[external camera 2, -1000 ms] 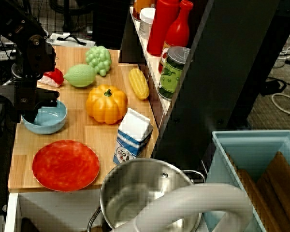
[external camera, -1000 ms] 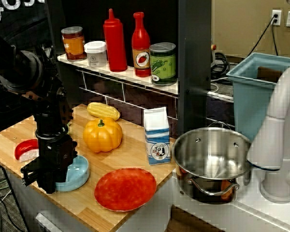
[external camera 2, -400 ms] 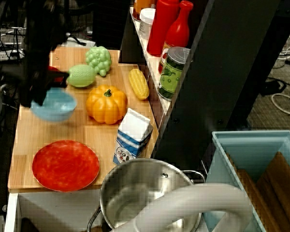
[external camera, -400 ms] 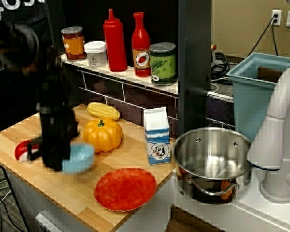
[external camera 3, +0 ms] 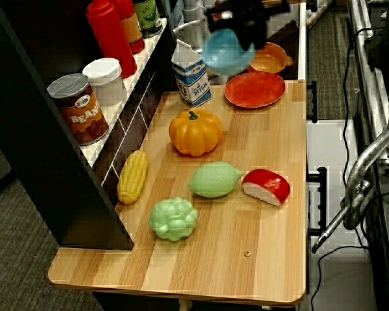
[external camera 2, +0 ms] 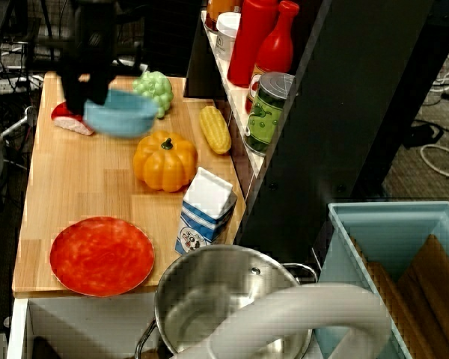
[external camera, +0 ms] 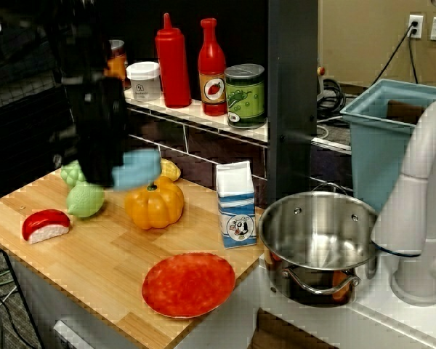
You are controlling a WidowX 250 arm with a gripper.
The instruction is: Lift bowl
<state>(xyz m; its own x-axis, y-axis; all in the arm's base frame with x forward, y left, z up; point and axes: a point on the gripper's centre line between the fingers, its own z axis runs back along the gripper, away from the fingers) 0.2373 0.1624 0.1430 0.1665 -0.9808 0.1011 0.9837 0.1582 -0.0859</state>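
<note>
Risen since a second ago: bowl (external camera: 136,169) off the wooden counter (external camera: 94,269) and now well above it, carried up and toward the shelf side by the gripper (external camera: 102,149). Clamped on the bowl's near rim, with the rest of the bowl sticking out sideways toward the pumpkin (external camera: 154,204) — held by one edge because a shallow dish offers nothing else to pinch. Seen from the overhead view, hanging in the air between the grapes (external camera 2: 153,92) and the pumpkin, slightly tilted (motion blur hides the exact angle). Exposed by the lift: lime (external camera: 86,200) and red-and-white wedge (external camera: 45,225), both untouched on the board. Plate (external camera: 188,284) left flat near the front edge, pot (external camera: 317,240) well apart on the right, so nothing close beneath to catch a drop except the pumpkin and the lime. Judged as essentially done: clear of the surface, grip apparently secure. Main risk a slip from the one-sided pinch on glossy plastic.
</note>
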